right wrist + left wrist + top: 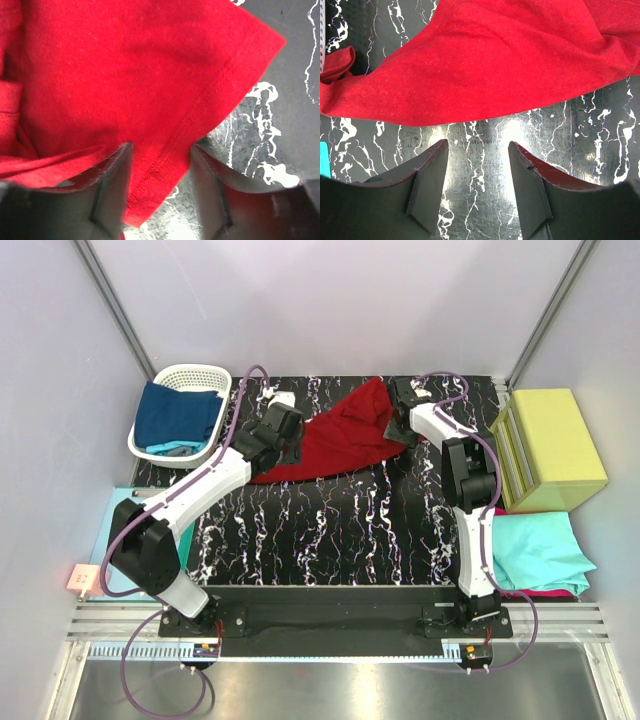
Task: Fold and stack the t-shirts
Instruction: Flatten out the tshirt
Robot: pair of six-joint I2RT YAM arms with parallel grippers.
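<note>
Top external view, upper centre: limp, light dark red t-shirt (340,435); left gripper (478,144) gapes empty beside its edge, right gripper (160,146) spread astride the hem (215,95), probably the firmest hold.

the dark red t-shirt (340,440) is matt knit cloth, the black marbled table (330,530) glossy.

- One dark red t-shirt (340,440)
- One navy t-shirt (178,412)
- Two teal t-shirts (540,550)
- One magenta t-shirt (550,593), mostly covered
- One white basket (190,371)
- One yellow-green box (560,435)
- Two robot arms (215,480) (470,510)
</note>
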